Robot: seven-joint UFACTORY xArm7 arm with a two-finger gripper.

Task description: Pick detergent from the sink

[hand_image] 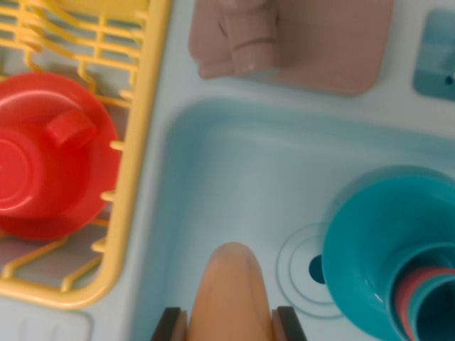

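We look straight down into a pale blue sink [234,177]. At the bottom edge of the wrist view, an orange bottle [233,295], which we take for the detergent, rises toward the camera with its rounded top in the middle of the picture. The claw [233,325] is clenched on it: two dark fingers [172,325] press against its sides, one on each flank. The bottle sits over the sink basin, just to the wrist view's left of the round drain [313,270]. To the wrist view's right of the drain stands a teal bowl [377,234] with smaller cups [426,302] nested inside it. On the wrist view's left, a yellow dish rack [135,142] holds a red plate [53,156] and a red cup. A pinkish-brown faucet [249,39] on its base sits behind the sink.
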